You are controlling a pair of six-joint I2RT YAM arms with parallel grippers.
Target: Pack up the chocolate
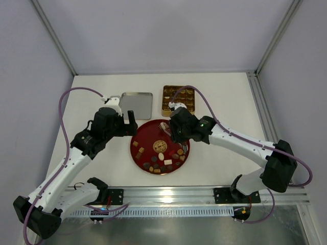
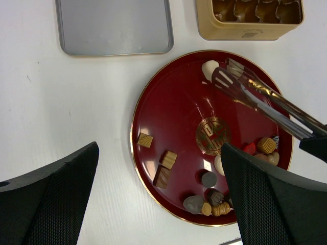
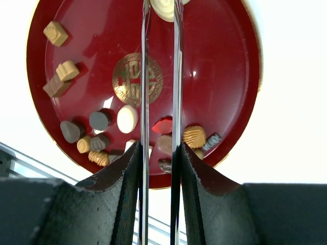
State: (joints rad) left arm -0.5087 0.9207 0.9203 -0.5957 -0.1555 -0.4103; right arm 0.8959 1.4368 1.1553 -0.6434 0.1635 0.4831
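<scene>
On red plate: chocolate, most pieces crowded at near rim, a few loose at left. At far rim, one cream-white piece sits at tips of tongs. Blades near-parallel, narrowly parted; true pinch cannot be told. Shafts clamped in right gripper, likely for slim reach among small pieces. Just beyond plate, gold gridded tin open, keeping carry short; lid set aside at its left. Over plate's left side, left gripper spread wide, empty, off tong path.
</scene>
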